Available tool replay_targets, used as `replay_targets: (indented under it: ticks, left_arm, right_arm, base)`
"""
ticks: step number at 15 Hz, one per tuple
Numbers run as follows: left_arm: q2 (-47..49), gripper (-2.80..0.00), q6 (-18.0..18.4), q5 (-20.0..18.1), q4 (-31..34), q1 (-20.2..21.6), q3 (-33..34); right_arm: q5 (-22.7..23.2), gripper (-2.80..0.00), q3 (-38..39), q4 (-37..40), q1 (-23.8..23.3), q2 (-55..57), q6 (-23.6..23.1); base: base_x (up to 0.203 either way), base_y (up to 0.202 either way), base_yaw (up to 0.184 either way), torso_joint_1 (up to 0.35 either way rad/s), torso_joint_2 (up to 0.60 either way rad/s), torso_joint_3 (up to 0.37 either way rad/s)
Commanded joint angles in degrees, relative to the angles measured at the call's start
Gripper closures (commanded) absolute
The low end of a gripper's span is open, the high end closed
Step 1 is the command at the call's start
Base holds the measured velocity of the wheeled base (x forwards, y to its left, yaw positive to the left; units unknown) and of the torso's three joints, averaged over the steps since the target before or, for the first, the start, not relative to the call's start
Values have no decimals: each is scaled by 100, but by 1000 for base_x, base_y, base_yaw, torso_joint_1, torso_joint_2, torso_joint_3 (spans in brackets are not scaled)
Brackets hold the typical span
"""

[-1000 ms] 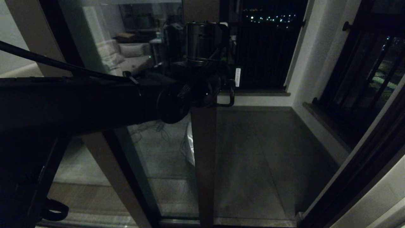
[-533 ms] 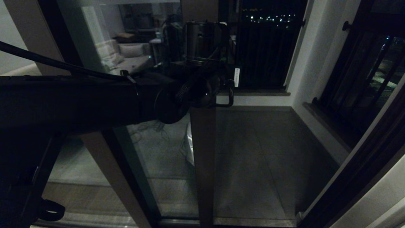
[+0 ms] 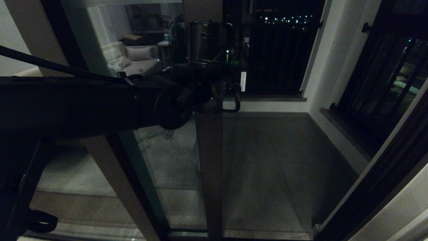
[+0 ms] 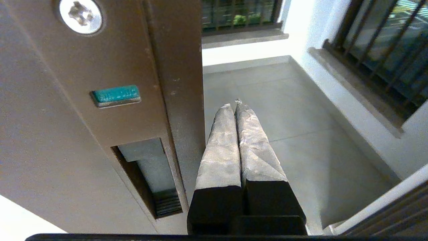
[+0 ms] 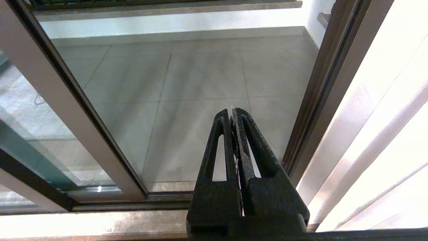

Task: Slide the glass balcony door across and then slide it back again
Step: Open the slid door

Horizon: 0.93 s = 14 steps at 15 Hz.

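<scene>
The left gripper [image 4: 236,104], its two grey tapered fingers [image 4: 222,147] pressed fully together and holding nothing, is working as a blunt pusher rather than as a clamp: with the fingers joined into one stiff wedge it can bear sideways against an edge. It is lying just to the right of the free edge of the glass balcony door [image 4: 83,140], a tall reflective pane in a dark brown metal frame. Whether the fingers are actually touching that edge cannot be told. The door's vertical stile [image 3: 209,160] is standing near the middle of the head view, with the glazed part extending to its left and an open passage onto the grey tiled balcony floor [image 3: 267,167] to its right. On the stile face, the narrow recessed slot handle [image 4: 147,177] is sitting just left of the fingers, below a small teal indicator tab [image 4: 116,94] and a silver cross-head screw [image 4: 80,15]. The right gripper [image 5: 233,110], likewise closed and empty, is hanging parked low by the door track [image 5: 133,197].
</scene>
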Motion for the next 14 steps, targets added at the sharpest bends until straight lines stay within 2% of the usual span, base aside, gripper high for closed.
replay_targets:
  ticks: [1, 14]
  left_arm:
    - [-94, 0, -3, -5, -28, 18, 3]
    - [-529, 0, 6, 3, -30, 448, 583]
  right_arm:
    - [0, 0, 0, -2, 0, -2, 2]
    - [0, 0, 0, 7, 0, -2, 2]
  base:
    - [0, 0, 0, 0, 0, 0]
    - [0, 0, 0, 0, 0, 0]
